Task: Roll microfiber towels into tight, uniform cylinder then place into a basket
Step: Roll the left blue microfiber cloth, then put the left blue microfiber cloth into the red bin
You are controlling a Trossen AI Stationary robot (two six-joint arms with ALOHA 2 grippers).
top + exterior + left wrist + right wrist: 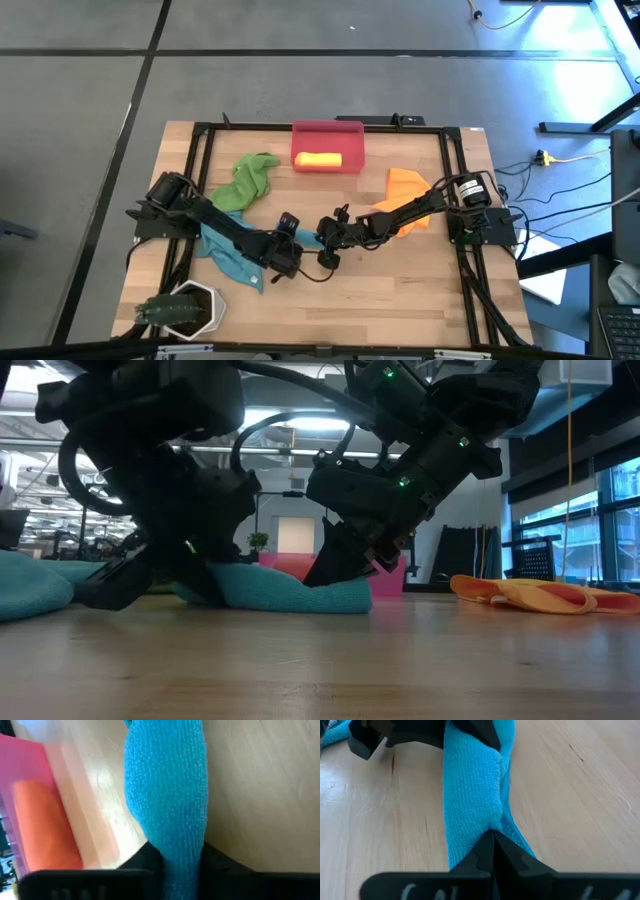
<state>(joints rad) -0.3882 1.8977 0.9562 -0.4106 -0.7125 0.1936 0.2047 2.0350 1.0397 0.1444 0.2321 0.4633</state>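
Both grippers pinch one rolled teal towel (308, 238) at table centre.
Left gripper (172, 862) clamps one end, right gripper (492, 837) the other; basket (352, 135) sits at twelve o'clock.

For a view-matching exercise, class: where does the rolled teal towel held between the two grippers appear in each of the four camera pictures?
High view: rolled teal towel at centre, mostly hidden between both grippers.
Low view: long teal roll lying on the table, left of centre.
Left wrist view: fills the middle, running top to bottom.
Right wrist view: centre, running up from the fingers.
Shared landmark: the pink basket, also in the low and left wrist views.
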